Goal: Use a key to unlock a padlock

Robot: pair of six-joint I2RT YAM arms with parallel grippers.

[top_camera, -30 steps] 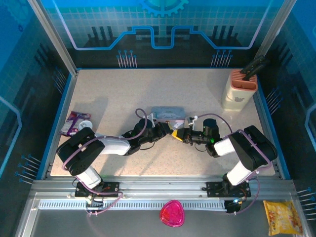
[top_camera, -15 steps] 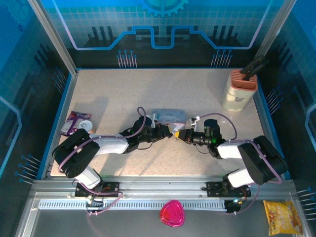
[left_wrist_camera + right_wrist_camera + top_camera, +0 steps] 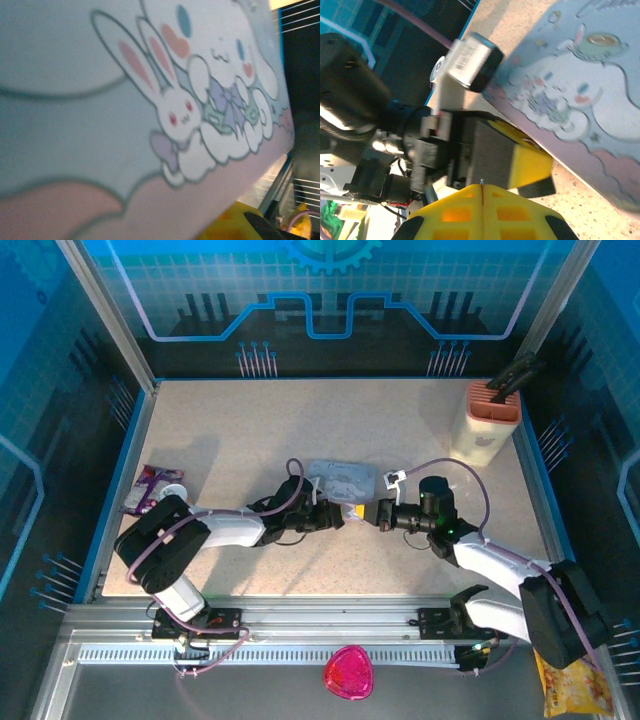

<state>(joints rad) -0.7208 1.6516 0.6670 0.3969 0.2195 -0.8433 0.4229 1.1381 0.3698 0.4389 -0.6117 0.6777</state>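
Over the table (image 3: 230, 420), I have the arms meeting nose to nose just in front of the cartoon tin (image 3: 340, 476), I judge so one can steady the lock while the other brings the key. The left gripper (image 3: 343, 513) is slightly open, and I cannot pick out the padlock. The right gripper (image 3: 372, 512) is clamped flat, with a thin pale sliver at the seam that I take for the key (image 3: 481, 182).

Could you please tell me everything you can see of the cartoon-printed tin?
The tin is a flat rectangular box, pale blue with a pink band along its near edge. It is printed with a white rabbit and a long-eared white character. It looks like smooth printed metal and lies flat near the middle of the speckled table. The left gripper sits at its near edge, but I cannot tell whether they touch.
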